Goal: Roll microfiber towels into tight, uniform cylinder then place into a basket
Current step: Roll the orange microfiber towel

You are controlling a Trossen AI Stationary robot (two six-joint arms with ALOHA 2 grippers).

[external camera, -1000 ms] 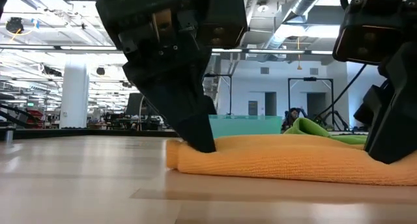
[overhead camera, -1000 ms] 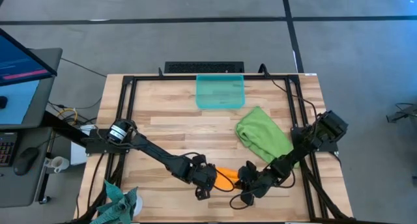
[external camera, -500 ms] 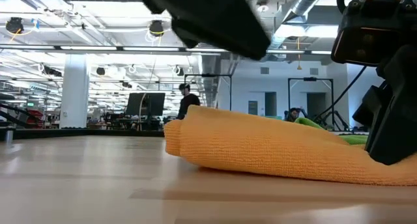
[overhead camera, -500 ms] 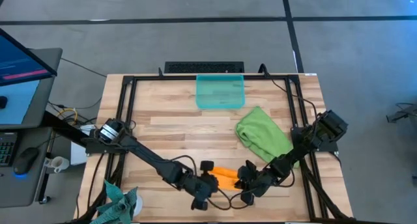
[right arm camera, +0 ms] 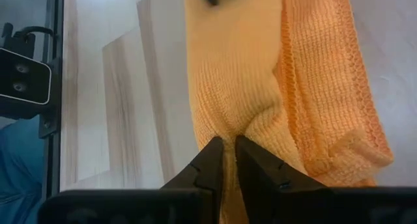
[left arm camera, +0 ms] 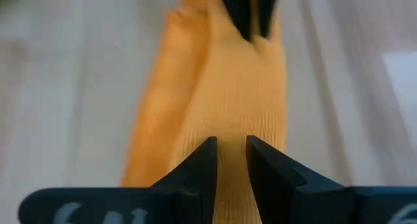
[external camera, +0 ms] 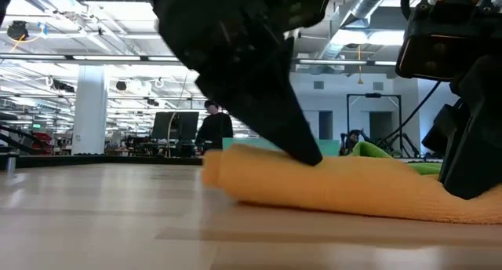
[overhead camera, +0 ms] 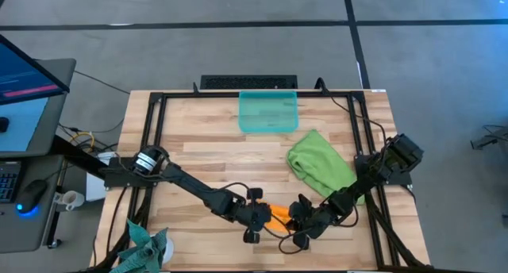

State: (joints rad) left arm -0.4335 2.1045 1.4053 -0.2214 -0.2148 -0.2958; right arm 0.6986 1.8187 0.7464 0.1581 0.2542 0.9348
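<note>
The orange towel [overhead camera: 279,215] lies rolled into a short log on the table near its front edge; it also shows in the low view [external camera: 337,187]. My left gripper [overhead camera: 266,217] is shut on the roll left of its middle. My right gripper [overhead camera: 295,217] is shut on the roll's right end. The lime green towel [overhead camera: 320,166] lies crumpled flat on the table at the right. The teal basket [overhead camera: 268,112] stands on the table at the far edge, centre. My left gripper pinches a small ridge of the roll's top surface [left arm camera: 231,129] between its two fingers. The fingers slant down from the table's left and touch with their free ends [external camera: 307,156]. The roll lies on the table. My right gripper pinches a pucker of the towel's outer layer [right arm camera: 229,129] between its two fingers, at the roll's right end. The fingers [external camera: 469,184] come down from the right. That end rests on the table.
A dark teal-grey cloth [overhead camera: 147,245] hangs over the table's front left corner. Black frame rails [overhead camera: 151,146] run along the table's left, right and far sides. Bare wood lies between the basket and the roll.
My left gripper has let go of the roll's left end, risen and swung a little left, then come down again on the roll's top, closer to my right gripper. The roll's left end rose and is still raised a little. My right gripper has kept its hold.
</note>
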